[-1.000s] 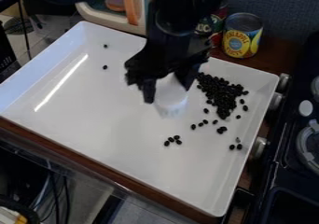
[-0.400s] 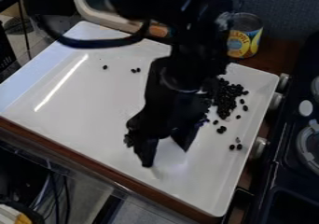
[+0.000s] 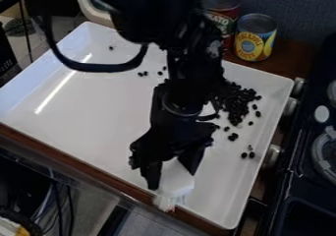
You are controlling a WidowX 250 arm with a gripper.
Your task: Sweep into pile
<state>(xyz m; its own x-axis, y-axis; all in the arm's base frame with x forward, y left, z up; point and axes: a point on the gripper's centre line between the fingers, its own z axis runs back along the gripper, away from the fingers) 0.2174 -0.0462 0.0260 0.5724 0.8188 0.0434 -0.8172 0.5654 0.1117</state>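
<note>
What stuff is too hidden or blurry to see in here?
- Camera view: part of the pile of small black beans, behind the black robot arm.
- Camera view: the lower left of the red-and-green metal can, also behind the arm.
- Camera view: single bristles on the white brush-like tool, too blurred.
- Camera view: the rest of the black stove, cut off by the right edge.

White brush (image 3: 176, 180) held between my jaws, tilted, pale bristles down at near rim of white tray (image 3: 98, 112). Small black beans (image 3: 238, 102): dense, uneven heap along tray's right side, partly hidden behind my arm (image 3: 181, 95). Loose beans just below heap, two side by side farther down near right wall. More strays well apart from heap, toward tray's far side, one near far left corner.
</note>
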